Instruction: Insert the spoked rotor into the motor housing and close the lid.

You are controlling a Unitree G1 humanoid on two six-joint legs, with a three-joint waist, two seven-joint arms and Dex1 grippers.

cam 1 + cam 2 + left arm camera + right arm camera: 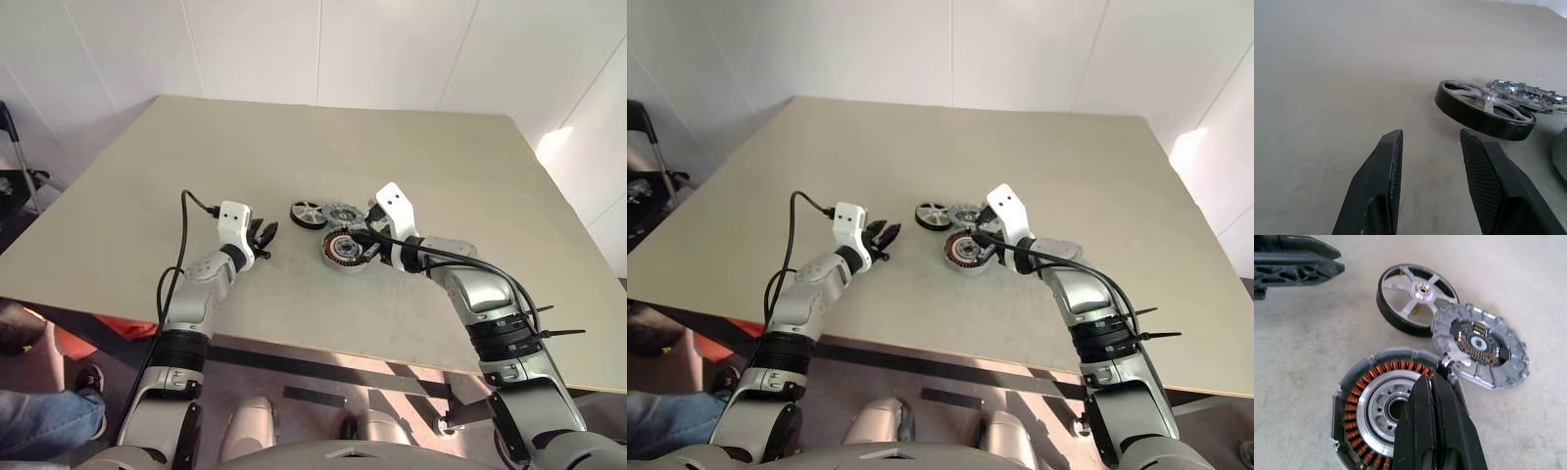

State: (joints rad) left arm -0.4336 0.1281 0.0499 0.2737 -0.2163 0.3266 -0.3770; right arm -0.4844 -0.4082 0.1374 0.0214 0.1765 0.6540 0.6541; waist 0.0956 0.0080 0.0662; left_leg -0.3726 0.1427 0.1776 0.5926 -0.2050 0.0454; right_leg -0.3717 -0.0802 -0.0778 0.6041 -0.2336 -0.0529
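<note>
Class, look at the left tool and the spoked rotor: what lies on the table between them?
Nothing: in the left wrist view, only bare table separates the open left tool from the spoked rotor.

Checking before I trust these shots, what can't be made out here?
- Motor housing: in the right wrist view its near rim is cut off by the edge, and the shut right hand covers part of the windings.
- Lid: in the left wrist view, the spoked rotor hides its near part.
</note>
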